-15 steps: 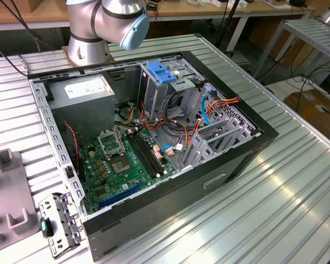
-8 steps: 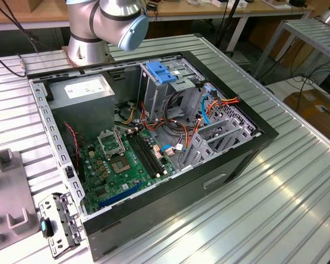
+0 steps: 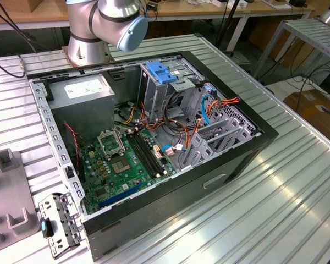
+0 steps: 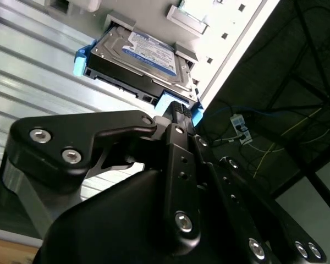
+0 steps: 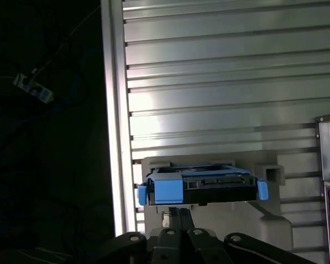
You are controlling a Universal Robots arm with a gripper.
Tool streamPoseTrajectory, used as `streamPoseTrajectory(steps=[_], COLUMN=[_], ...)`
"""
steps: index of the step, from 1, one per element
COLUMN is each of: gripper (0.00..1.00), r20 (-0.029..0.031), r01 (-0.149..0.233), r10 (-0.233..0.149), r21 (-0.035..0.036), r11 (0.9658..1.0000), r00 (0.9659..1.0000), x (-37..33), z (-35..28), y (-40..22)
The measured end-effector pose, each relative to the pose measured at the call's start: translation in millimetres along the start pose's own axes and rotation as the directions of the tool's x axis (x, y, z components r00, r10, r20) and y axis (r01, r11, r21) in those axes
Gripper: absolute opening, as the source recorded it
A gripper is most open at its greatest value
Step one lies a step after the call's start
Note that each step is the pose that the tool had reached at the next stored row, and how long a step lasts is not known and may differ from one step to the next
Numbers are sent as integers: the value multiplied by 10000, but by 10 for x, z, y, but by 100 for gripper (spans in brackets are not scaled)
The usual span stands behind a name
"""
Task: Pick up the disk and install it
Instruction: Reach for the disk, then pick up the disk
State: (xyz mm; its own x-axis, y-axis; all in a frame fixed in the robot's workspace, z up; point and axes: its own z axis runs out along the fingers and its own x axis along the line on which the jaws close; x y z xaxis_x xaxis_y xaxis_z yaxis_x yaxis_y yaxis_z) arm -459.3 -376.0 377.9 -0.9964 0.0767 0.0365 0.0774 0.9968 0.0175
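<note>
No wording can be made out on anything here. In the second wrist view a white-and-blue printed label (image 4: 151,50) lies on the top face of the flat, dark metal rectangular disk (image 4: 137,67) with blue plastic side rails. Its lettering cannot be read. In the exterior view a white sticker (image 3: 83,88) sits on the grey metal power-supply box (image 3: 82,105), and its print is likewise illegible.

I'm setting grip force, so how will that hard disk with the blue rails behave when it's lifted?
Likely stiff and heavy for its size: the disk looks like a solid metal block. Its blue rails look like smooth plastic, so may slip or flex slightly. Flat-sided, it shouldn't roll.
</note>
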Motion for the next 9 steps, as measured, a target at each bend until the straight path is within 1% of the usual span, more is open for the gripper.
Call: streamPoseTrajectory(steps=[9], gripper=[11], r20=[1], r01=[-1], r10=[1], r21=[-4], r11=[10000], r00=[10000], x=[1], z=[1], y=[0])
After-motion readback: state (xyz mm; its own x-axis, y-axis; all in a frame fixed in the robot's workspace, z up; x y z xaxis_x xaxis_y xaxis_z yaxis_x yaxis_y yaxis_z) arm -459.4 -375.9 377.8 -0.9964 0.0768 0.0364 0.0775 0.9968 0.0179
